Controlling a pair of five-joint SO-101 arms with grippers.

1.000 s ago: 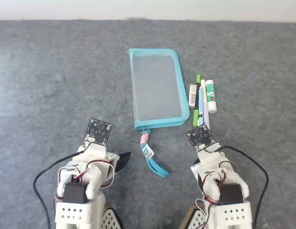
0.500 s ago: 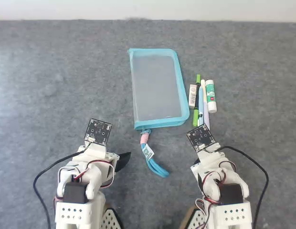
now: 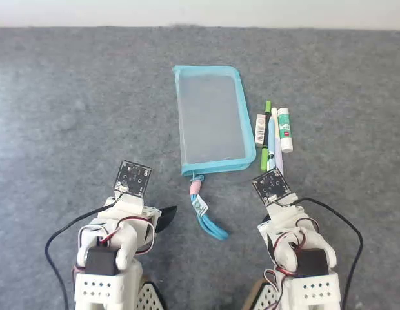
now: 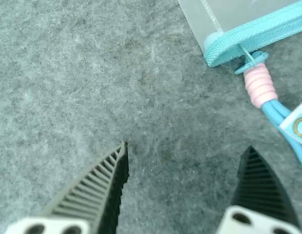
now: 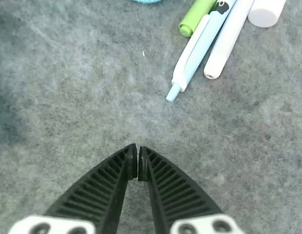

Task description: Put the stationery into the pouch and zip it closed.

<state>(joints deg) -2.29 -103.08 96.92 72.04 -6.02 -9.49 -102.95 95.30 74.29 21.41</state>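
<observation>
Stationery [image 3: 271,135] lies untouched. The right gripper [image 5: 138,148] has its fingers pressed together on nothing, over bare grey felt [image 3: 71,97], with the tip of the pale blue pen [image 5: 195,53] near ahead. Beside that pen lie a green pen [image 5: 196,14], a white pen [image 5: 229,39], a glue stick [image 5: 265,9] and a small labelled bar [image 3: 259,129], in a tight row just beside the pouch's [image 3: 213,119] long edge. Their labels are too small to read. The left gripper [image 4: 186,148] has its fingers wide apart and empty, near the pouch's corner, where a pink bead [image 4: 258,83] and blue cord [image 3: 210,223] trail from the zip toward the arms. The pouch lies flat at mid-table, with open felt to its left and behind it.
</observation>
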